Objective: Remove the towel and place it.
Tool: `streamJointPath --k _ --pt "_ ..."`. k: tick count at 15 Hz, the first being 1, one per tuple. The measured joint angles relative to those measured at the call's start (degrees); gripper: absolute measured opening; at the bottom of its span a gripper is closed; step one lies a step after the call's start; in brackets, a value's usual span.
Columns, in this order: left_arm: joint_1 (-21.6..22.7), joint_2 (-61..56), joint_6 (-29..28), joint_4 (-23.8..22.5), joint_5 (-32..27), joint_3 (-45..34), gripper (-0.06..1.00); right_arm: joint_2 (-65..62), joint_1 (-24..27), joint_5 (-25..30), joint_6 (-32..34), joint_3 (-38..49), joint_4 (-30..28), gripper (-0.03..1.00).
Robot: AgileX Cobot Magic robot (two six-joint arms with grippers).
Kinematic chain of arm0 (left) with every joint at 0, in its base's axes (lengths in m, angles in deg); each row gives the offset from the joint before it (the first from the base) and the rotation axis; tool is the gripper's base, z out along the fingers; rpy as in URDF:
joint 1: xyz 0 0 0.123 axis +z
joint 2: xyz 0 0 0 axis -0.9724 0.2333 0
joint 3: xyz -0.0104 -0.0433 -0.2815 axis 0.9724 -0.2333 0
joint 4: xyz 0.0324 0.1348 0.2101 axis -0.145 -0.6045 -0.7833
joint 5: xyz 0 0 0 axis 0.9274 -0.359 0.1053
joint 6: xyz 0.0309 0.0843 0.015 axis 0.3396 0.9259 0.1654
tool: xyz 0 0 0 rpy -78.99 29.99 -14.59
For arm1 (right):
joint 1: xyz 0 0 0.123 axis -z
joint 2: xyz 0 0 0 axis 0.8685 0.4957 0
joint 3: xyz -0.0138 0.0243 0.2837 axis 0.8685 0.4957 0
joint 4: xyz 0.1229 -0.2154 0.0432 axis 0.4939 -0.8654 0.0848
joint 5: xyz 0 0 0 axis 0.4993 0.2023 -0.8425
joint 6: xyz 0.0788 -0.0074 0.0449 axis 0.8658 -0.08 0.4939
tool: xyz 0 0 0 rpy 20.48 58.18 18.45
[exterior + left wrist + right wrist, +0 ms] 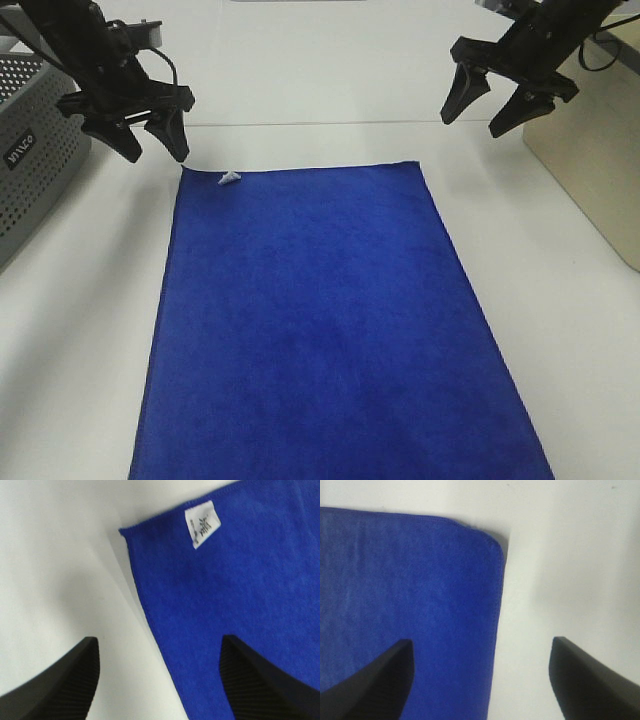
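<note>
A grey box [30,150] sits left of the towel [320,330], which runs front to back; left gripper [155,152] and right gripper [472,125] are open

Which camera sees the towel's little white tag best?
The left wrist camera: the tag is close, with dark marks showing. The high camera shows only a tiny pale speck at the towel corner. The right wrist camera shows none.

Towel [330,320] near end cut off at high view's bottom edge; tag [202,523] print blurred, perhaps lettering.

Royal-blue towel [330,320], white tag [229,179]
</note>
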Motion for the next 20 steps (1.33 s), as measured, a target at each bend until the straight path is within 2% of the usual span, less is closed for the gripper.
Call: streamJointPath --k 3,5,9,16,20 --pt "0.0 8.1 -1.0 0.2 -0.6 10.9 0.65 7.0 0.0 0.0 -0.1 -7.2 0.0 0.74" --pt "0.0 11.4 -1.1 0.7 -0.6 14.5 0.65 10.3 0.0 0.0 -0.1 -9.2 0.2 0.74" --pt "0.0 14.2 -1.1 0.8 -0.6 15.1 0.65 13.3 -1.6 -0.1 -1.5 -9.6 0.3 0.74" --pt "0.0 16.2 -0.6 1.5 1.3 15.8 0.65 15.0 -4.6 -7.0 -1.9 -9.7 -3.5 0.74" --pt "0.0 16.6 -0.5 1.8 1.5 16.1 0.65 15.4 -4.6 -7.6 -1.9 -10.1 -3.5 0.74"
